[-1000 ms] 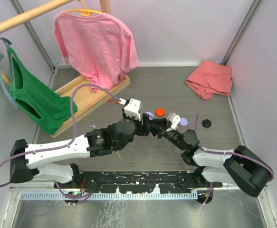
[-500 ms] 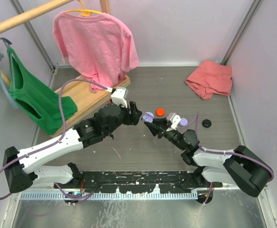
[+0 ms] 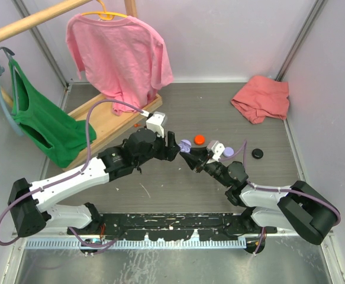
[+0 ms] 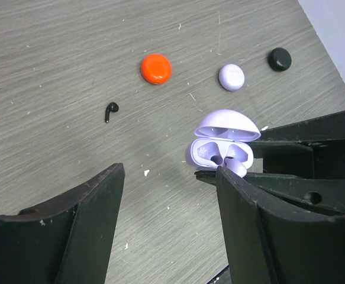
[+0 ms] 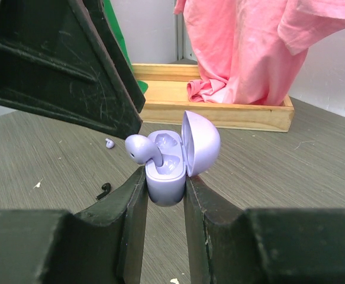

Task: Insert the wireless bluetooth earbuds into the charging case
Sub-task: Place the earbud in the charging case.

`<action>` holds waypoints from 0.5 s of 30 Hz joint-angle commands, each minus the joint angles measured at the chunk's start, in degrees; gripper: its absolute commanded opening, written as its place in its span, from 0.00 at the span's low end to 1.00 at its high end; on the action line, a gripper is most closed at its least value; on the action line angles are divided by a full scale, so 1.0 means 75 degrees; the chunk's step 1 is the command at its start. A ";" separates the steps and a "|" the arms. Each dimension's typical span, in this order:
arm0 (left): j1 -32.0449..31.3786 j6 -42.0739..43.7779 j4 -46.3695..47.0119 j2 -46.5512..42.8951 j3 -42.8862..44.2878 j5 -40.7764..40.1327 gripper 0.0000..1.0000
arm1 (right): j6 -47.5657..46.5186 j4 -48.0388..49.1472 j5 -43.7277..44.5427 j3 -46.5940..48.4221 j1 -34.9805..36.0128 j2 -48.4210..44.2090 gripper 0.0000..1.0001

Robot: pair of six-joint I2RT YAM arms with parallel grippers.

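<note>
My right gripper is shut on the base of a lilac charging case, held upright with its lid open. One lilac earbud stands in the case with its head sticking out over the rim. My left gripper is open just left of the case. Its right finger is close beside the earbud, and nothing lies between the jaws. On the table lie a second lilac earbud and a black earbud.
Closed round cases lie beyond: orange-red, lilac, black. A wooden rack base with a pink shirt and a green garment stands at the back left. A pink cloth lies at the back right.
My left gripper drew back to the left from the case, then came a little nearer again, its jaws wider than before. The right gripper and the case have not moved.
</note>
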 commanded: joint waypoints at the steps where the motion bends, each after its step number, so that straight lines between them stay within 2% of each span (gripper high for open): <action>1: 0.0042 0.0136 0.0087 0.0028 0.0098 0.0087 0.65 | 0.0023 0.0618 -0.0022 0.0105 -0.0003 -0.0016 0.01; 15: 0.0043 0.0077 0.0403 0.0049 0.0078 0.0728 0.70 | 0.0035 0.0612 -0.0042 0.0124 0.0002 0.0020 0.01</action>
